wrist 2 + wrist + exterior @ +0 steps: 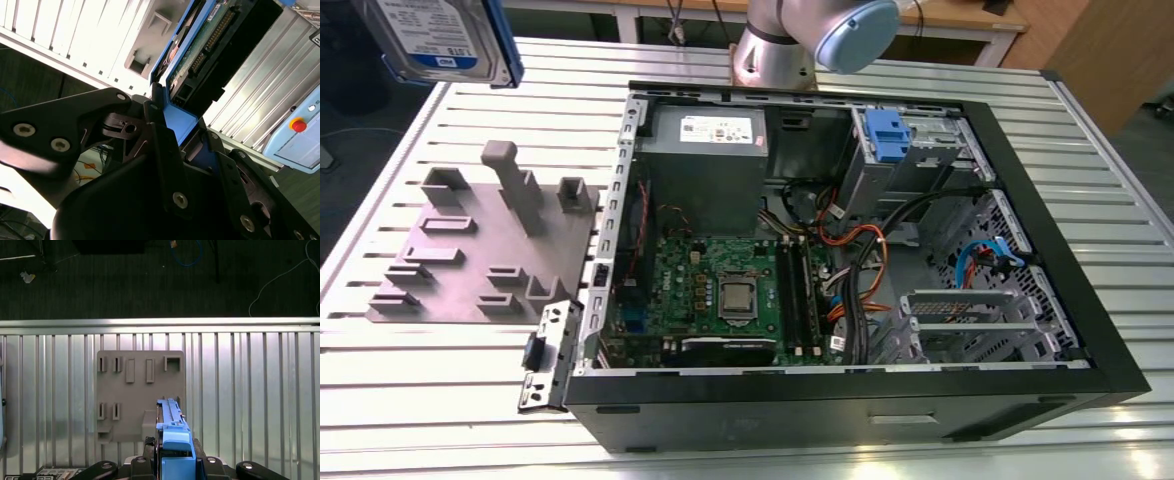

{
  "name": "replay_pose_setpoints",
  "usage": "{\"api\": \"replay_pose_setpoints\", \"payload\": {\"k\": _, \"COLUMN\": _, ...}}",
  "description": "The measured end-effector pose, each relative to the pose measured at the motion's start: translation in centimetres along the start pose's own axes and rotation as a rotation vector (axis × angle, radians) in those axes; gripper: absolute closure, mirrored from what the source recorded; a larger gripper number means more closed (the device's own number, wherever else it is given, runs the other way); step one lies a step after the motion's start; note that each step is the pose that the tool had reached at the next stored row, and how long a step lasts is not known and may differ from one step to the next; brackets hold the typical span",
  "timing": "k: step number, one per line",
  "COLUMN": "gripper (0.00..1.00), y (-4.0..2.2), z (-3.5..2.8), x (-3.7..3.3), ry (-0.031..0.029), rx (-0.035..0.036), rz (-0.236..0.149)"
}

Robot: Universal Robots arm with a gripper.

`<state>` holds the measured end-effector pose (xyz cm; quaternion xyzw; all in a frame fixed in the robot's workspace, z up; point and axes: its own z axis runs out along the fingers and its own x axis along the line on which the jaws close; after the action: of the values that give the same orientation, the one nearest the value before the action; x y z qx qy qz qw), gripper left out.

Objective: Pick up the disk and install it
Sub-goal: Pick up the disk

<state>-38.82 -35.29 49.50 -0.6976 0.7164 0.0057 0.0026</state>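
1. In the exterior view, the disk (pixel 438 38) hangs high in the air at the view's far left, label side facing us. It sits above the corner of the slatted tabletop (pixel 1067 130), roughly over the far end of the grey plate (pixel 467 270) with its raised pockets. The open computer case (pixel 854 395) lies well apart from it, off to the view's right. The metal cage (pixel 934 150) with the blue tab (pixel 886 135) is in the far corner of the case, near the arm (pixel 807 35). From where I stand, everything turns on that gap: the disk is up and to the left, the case down and to the right.

2. In the second wrist view, the fingers (pixel 161 142) are closed on the blue frame at the near end of the disk (pixel 200 52), one on each flat side. The disk's long axis runs straight out from them. This view shows the green circuit-board face and the connector row, which the exterior view does not. Beyond the disk there is a bit of the grey plate and the tabletop slats, and a pale box with a red button (pixel 298 125) off to one side.

3. In the first wrist view, the camera looks along the disk (pixel 172 427), so it appears edge-on as a narrow blue strip poking out between the fingers (pixel 149 456). It is set against the grey plate (pixel 135 390) on the tabletop below. The exterior view makes plain that the disk is held on edge and clear of the plate, touching nothing but the fingers.
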Motion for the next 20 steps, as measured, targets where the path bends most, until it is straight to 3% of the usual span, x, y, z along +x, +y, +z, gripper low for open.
{"api": "replay_pose_setpoints", "payload": {"k": 20, "gripper": 0.64, "y": -0.56, "z": 0.00, "x": 0.30, "ry": 0.0000, "rx": 0.0000, "rz": 0.000}}
